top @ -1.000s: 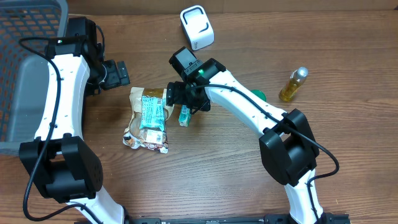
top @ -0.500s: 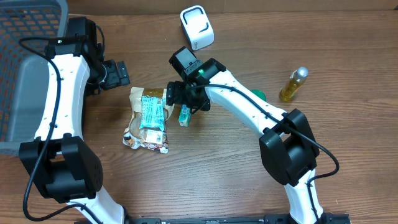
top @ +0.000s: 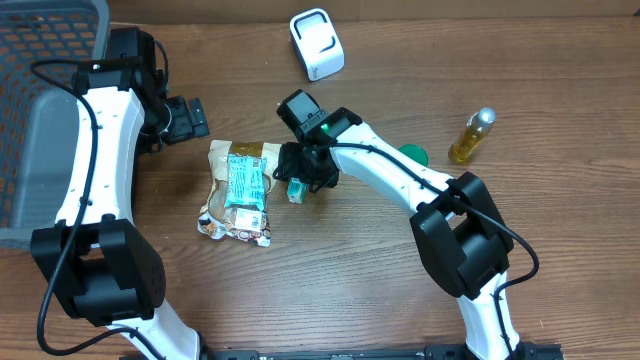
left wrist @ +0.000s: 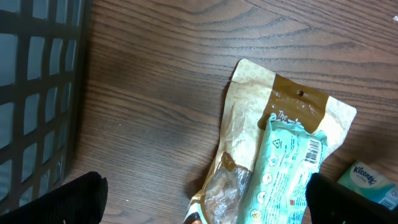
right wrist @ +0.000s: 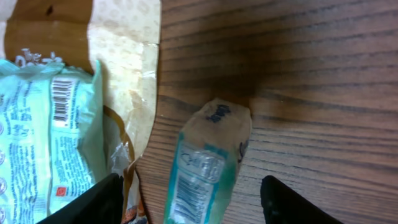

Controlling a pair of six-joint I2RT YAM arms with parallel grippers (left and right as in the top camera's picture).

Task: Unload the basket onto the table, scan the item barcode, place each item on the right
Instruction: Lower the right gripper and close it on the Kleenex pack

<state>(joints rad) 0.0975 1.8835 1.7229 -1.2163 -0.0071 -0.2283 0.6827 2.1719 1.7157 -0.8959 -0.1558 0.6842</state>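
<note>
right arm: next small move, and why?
Probably close the right gripper on the tissue pack: its fingers straddle the pack with a gap on each side, so nothing is held yet. The pack lies on the table beside the brown pouch.

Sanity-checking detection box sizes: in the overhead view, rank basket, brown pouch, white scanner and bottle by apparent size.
1. basket
2. brown pouch
3. white scanner
4. bottle, similar in length to the scanner but slimmer, so those two are close

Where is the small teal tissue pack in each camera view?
Overhead: tissue pack near centre, right of the brown pouch.
Left wrist: pack in the bottom-right corner, partly cut off.
Right wrist: pack at bottom centre.
Shared landmark: the brown pouch on its left.
</note>
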